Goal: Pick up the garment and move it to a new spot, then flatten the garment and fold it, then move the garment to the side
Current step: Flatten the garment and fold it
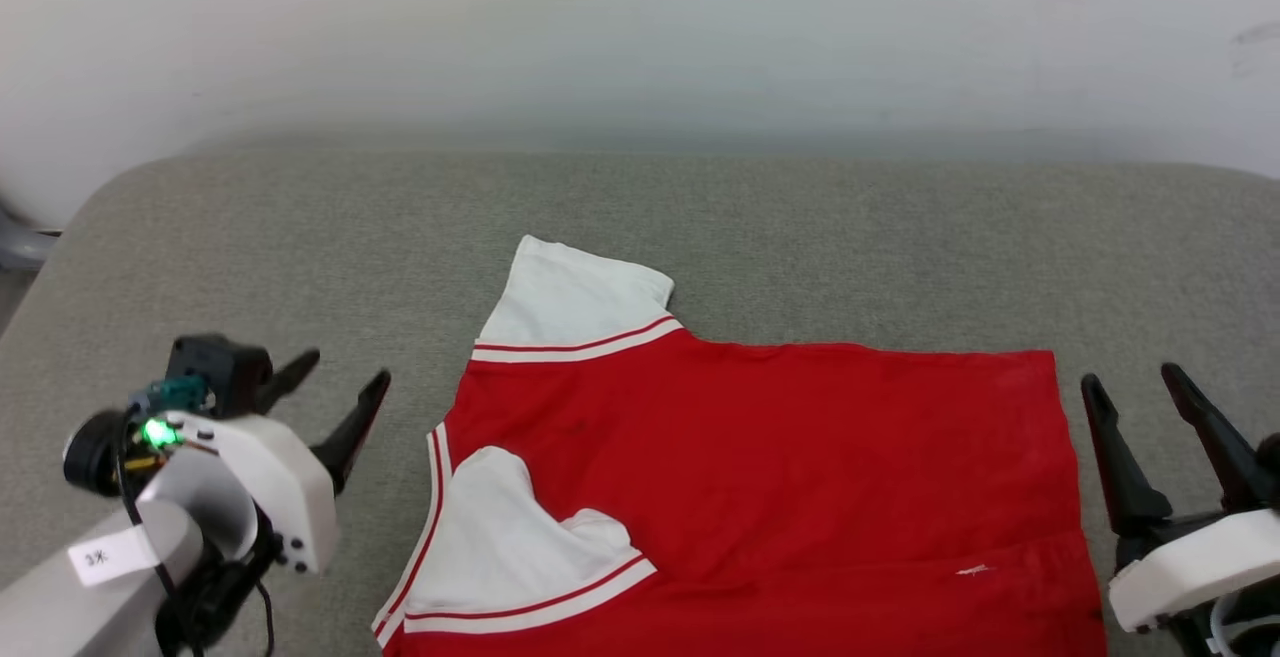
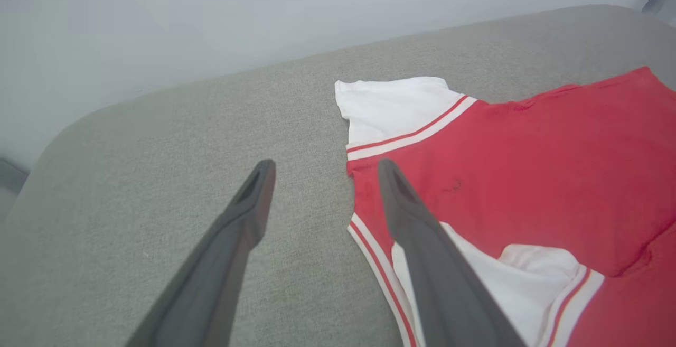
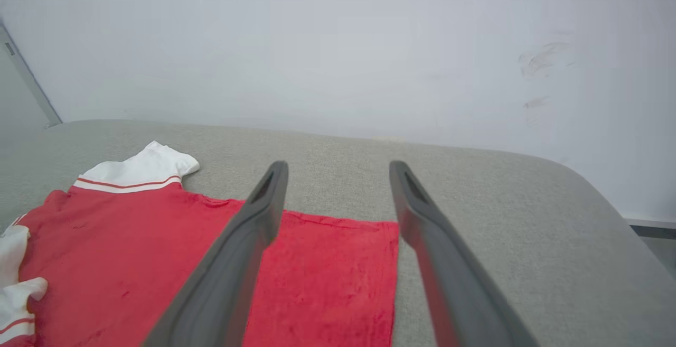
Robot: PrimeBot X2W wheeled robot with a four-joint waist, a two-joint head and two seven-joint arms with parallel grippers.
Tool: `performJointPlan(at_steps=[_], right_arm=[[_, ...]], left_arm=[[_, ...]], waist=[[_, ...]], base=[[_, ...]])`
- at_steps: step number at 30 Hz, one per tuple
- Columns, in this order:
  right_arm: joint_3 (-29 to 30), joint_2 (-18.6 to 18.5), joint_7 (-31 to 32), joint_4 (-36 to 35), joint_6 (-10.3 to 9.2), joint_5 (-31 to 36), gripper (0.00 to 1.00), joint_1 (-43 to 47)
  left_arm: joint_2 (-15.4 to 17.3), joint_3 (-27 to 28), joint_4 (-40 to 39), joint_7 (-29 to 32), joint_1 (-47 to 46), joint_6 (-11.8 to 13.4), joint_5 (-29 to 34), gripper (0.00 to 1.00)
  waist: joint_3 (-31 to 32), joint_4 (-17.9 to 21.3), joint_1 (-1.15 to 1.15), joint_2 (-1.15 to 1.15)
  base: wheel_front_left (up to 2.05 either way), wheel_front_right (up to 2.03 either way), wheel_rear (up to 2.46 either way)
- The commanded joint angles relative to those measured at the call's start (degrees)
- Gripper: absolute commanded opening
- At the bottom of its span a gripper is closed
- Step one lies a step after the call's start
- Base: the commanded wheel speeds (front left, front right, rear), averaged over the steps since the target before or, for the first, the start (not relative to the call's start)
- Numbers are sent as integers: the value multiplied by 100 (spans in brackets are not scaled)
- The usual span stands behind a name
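Note:
The red garment [image 1: 760, 457] lies flat on the grey cushion, neckline to the left and hem to the right. One white sleeve [image 1: 575, 299] points away from me; the other white sleeve [image 1: 505, 537] is folded over onto the red body. My left gripper [image 1: 335, 397] hovers open just left of the neckline, with nothing between its fingers. My right gripper [image 1: 1135, 387] stands open beside the hem's far corner, also holding nothing. The left wrist view shows the garment [image 2: 528, 167] to the right of my fingers [image 2: 248, 204]. In the right wrist view the hem [image 3: 338, 283] lies under my fingers [image 3: 264, 215].
The grey upholstered cushion [image 1: 800, 247] stretches wide, with bare fabric behind and to both sides of the garment. A pale wall [image 1: 640, 27] rises directly behind it. The cushion's rounded left corner [image 1: 90, 217] drops off to the floor.

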State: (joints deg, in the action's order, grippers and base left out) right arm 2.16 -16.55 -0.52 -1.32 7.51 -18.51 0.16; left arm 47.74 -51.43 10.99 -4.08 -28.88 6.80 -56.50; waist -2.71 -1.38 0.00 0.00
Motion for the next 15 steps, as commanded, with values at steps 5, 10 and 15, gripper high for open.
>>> performJointPlan(at_steps=[5, 10, 15], right_arm=[[-69, 328, -431, -339, -5, 492, 100, -86], [-226, 537, -600, -523, -5, 802, 100, -133], [-326, 673, -739, -547, -6, 871, 100, -307]], left_arm=[[-157, 132, 221, -82, -644, -77, 244, 100], [-340, 102, 570, 252, -1450, -345, 415, 100], [-452, 51, 987, 912, -2306, -646, 471, 100]], waist=[[-230, 253, 0, 0], [-586, 458, 0, 0], [-1070, 693, 0, 0]], base=[[0, 0, 0], [0, 0, 0], [0, 0, 0]])
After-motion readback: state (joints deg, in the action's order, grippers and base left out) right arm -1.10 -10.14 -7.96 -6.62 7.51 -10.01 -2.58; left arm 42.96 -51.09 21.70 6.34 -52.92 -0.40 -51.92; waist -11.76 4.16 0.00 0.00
